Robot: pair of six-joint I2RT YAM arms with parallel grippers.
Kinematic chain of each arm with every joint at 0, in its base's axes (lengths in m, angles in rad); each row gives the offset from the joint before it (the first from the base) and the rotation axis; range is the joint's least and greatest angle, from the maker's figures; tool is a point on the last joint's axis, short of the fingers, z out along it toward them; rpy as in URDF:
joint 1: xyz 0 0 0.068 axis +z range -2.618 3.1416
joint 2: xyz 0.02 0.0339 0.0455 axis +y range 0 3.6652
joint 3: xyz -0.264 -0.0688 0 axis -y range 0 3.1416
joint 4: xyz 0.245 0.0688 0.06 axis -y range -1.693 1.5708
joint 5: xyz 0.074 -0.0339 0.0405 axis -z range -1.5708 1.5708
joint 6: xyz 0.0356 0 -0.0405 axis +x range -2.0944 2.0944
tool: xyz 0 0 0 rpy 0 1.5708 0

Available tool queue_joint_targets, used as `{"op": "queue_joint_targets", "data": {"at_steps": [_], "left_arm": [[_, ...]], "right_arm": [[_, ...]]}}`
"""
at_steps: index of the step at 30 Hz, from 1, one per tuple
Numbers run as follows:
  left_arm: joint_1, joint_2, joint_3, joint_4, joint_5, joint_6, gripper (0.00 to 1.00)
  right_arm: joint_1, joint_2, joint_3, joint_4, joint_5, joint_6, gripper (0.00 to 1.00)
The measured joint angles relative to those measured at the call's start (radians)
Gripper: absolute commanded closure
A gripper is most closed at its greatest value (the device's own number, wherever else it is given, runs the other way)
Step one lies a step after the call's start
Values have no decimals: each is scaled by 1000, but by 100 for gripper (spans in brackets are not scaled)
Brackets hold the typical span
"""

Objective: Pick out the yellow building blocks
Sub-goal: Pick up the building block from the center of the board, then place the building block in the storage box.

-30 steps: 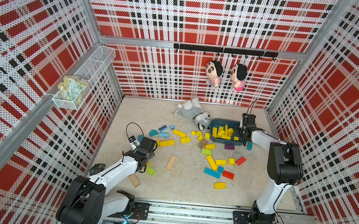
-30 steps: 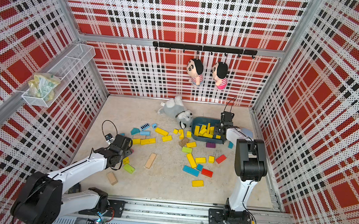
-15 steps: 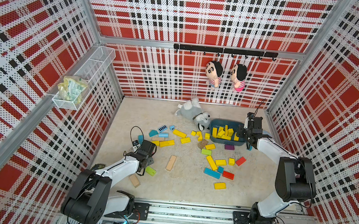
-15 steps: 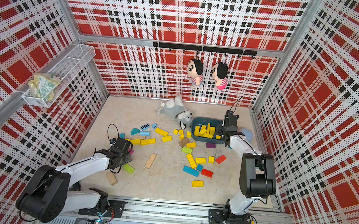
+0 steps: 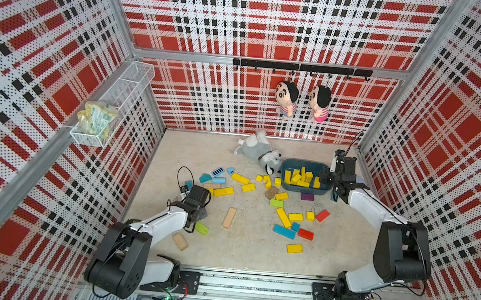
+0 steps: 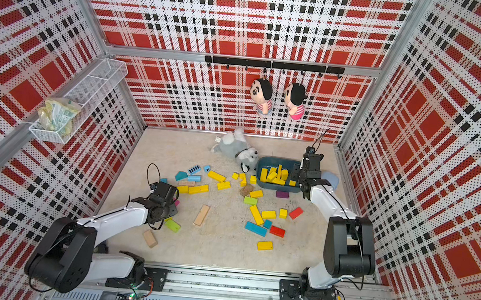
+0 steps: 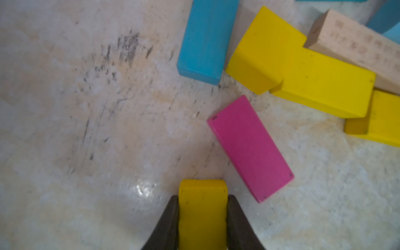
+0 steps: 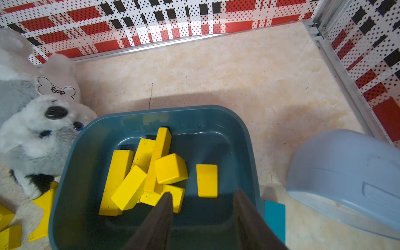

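The left gripper [image 7: 203, 197] is closed on a short yellow block [image 7: 202, 218]; a pink block [image 7: 249, 147] lies just ahead of it. Whether the yellow block is already off the floor [image 7: 86, 129] I cannot tell. Next it must be carried to the blue tub [image 8: 249, 138]. The right gripper [image 8: 203, 192] hangs above that tub, jaws apart and empty, with yellow blocks [image 8: 171, 168] ahead of its tips.

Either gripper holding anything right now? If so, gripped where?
Left gripper pinches a yellow block across its width, one end poking out past the tips. Right gripper is open over the bin, holding nothing.
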Motion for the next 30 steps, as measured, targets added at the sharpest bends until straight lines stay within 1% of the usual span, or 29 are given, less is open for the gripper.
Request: {"op": "queue_joint_targets", "data": {"at_steps": [3,6,8,10,15,20,24,30], "left_arm": [[-50,-24,61,-40,-2,-2,84],[-105,-18,161,-57,-8,-3,85],[-152,13,248,-68,-22,-3,85],[-209,74,354,-76,-37,3,85],[-348,318,669,-61,-27,71,85],[-440,575,964,-11,40,175,85],[-478,747,1177,23,99,225,85],[-491,943,1401,83,186,218,84]], "right_arm": [[50,-10,-16,-3,3,11,51],[100,-10,-39,-4,2,34,51],[125,-10,-47,-8,0,48,51],[141,-10,-48,-13,5,56,50],[162,-13,-58,-13,35,79,49],[164,-51,-96,-35,76,96,50],[164,-103,-108,-65,117,98,50],[164,-195,-135,-79,170,102,50]]}}
